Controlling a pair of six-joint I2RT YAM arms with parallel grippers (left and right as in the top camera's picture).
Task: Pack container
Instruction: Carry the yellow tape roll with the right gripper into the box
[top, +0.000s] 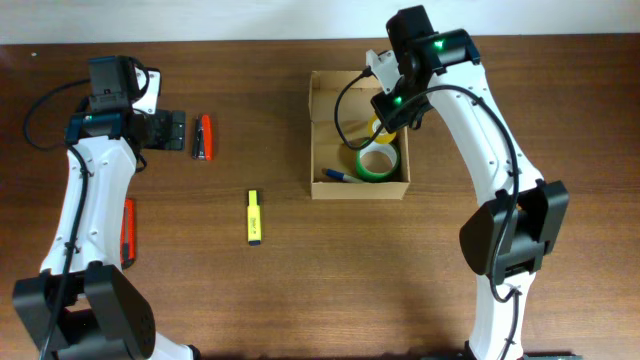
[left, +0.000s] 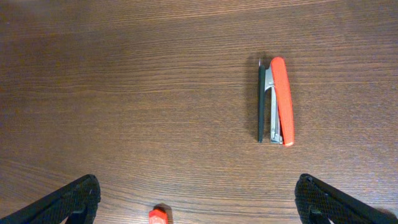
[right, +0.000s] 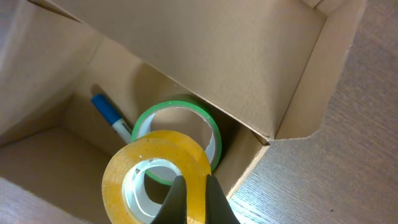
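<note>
Resting on dark wooden table (top: 300, 290), container (top: 345, 190), stapler (top: 203, 138)

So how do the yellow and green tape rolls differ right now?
The yellow roll is pinched in the right gripper and held tilted, while the green roll lies flat and free on the floor of the cardboard box. Yellow hangs above and partly covers green. Both are ring-shaped tape rolls, but only the green one is inside the box.
</note>
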